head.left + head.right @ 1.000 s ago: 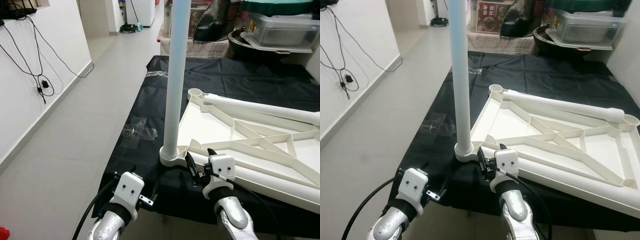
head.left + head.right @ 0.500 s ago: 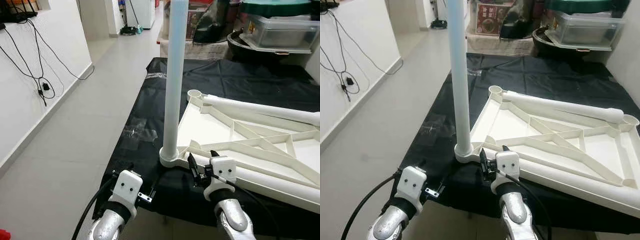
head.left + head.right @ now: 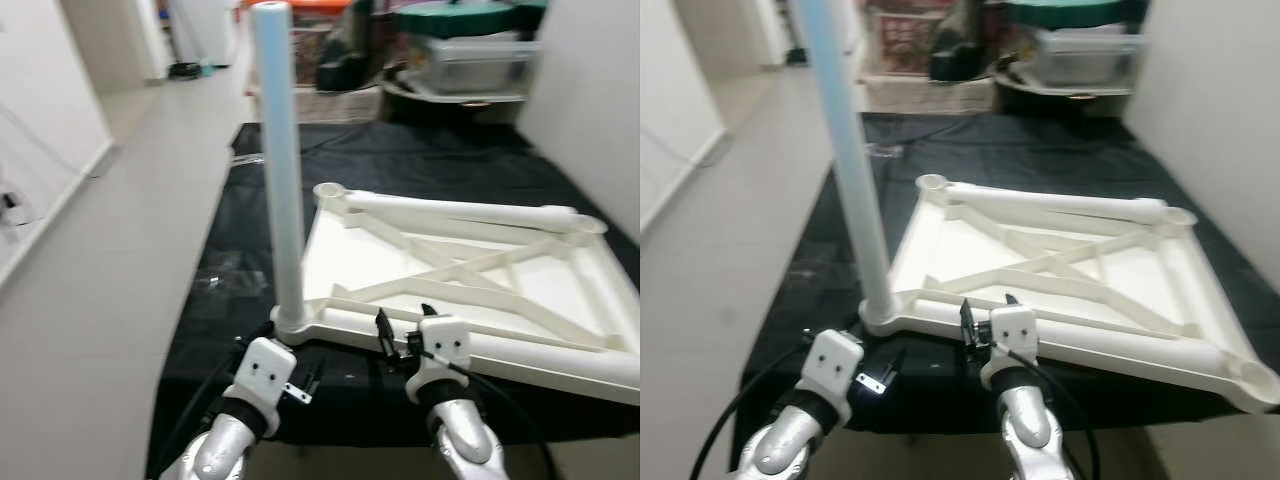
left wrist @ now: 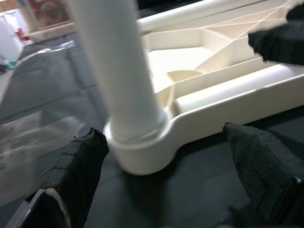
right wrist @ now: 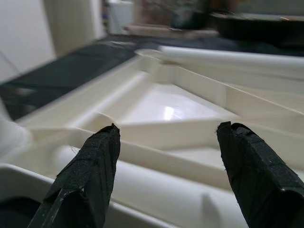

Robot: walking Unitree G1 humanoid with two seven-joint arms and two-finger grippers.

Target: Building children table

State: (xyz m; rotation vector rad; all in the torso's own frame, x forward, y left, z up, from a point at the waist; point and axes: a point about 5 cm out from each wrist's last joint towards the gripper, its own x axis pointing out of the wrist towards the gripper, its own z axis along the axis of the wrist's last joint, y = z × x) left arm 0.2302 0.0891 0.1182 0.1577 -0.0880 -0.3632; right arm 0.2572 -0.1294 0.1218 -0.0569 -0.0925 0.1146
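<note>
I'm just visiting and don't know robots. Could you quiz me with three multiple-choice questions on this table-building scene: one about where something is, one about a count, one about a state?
1. Where does the upright leg stand?
A. In the near left corner socket of the tabletop
B. On the floor
C. In the far right corner

2. How many legs lie flat on the tabletop?
A. None
B. Two
C. Five

3. How are the fingers of the right gripper?
A. Shut on a leg
B. Open
C. Shut on the cloth

Answers: 1 A, the leg rises from that corner socket. 2 B, a far leg and a near leg lie flat. 3 B, the right wrist view shows its fingers spread wide with nothing between.
</note>
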